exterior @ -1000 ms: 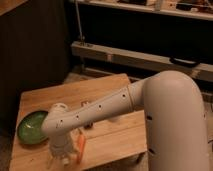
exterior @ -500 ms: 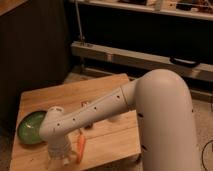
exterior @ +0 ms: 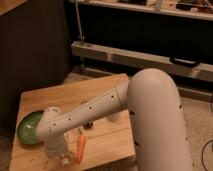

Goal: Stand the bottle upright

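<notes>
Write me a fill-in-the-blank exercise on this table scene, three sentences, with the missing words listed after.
1. The tool sits low over the table, between the bowl and an orange ____.
2. The bowl's colour is ____.
3. The table's top is made of ____.
Missing words: carrot; green; wood.

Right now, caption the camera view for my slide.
Arm stretched over the wooden table, end effector low between green bowl and carrot.
</notes>
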Controlling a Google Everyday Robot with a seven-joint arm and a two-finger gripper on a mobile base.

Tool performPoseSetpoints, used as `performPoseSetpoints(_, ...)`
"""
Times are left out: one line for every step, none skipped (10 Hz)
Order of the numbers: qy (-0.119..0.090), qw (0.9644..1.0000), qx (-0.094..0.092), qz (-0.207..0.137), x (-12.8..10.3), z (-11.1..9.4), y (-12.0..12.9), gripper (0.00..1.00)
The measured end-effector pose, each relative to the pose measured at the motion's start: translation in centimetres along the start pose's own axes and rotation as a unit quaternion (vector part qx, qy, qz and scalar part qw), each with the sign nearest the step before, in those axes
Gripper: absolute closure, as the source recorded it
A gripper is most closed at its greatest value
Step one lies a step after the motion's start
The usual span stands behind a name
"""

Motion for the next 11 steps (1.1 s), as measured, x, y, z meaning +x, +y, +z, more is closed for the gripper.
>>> performPoseSetpoints(-0.003,1.0,0.0,0.0,0.2,0.4,-0.1,0.2)
performPoseSetpoints(-0.006,1.0,0.0,0.002,0.3,0.8,-0.3,0.2)
performPoseSetpoints(-0.01,0.9999,-0.002,0.009,0.4,1.2,-0.1,0.2)
performPoseSetpoints(-0.013,0.9998,-0.003,0.013,0.4,1.6,0.1,0.2)
performPoseSetpoints(-0.016,0.9997,-0.004,0.019,0.3,2.0,0.4,0.2)
performPoseSetpoints(-0.017,0.9996,-0.003,0.022,0.3,2.1,0.7,0.24)
performPoseSetpoints(-0.018,0.9995,-0.003,0.025,0.2,2.3,1.0,0.32)
performPoseSetpoints(-0.019,0.9994,-0.001,0.028,0.2,2.3,1.2,0.43)
performPoseSetpoints(-0.018,0.9994,-0.001,0.028,0.3,2.2,1.4,0.52)
performPoseSetpoints(-0.018,0.9995,0.001,0.027,0.4,2.1,1.6,0.57)
performPoseSetpoints(-0.018,0.9995,0.001,0.026,0.6,2.0,1.8,0.58)
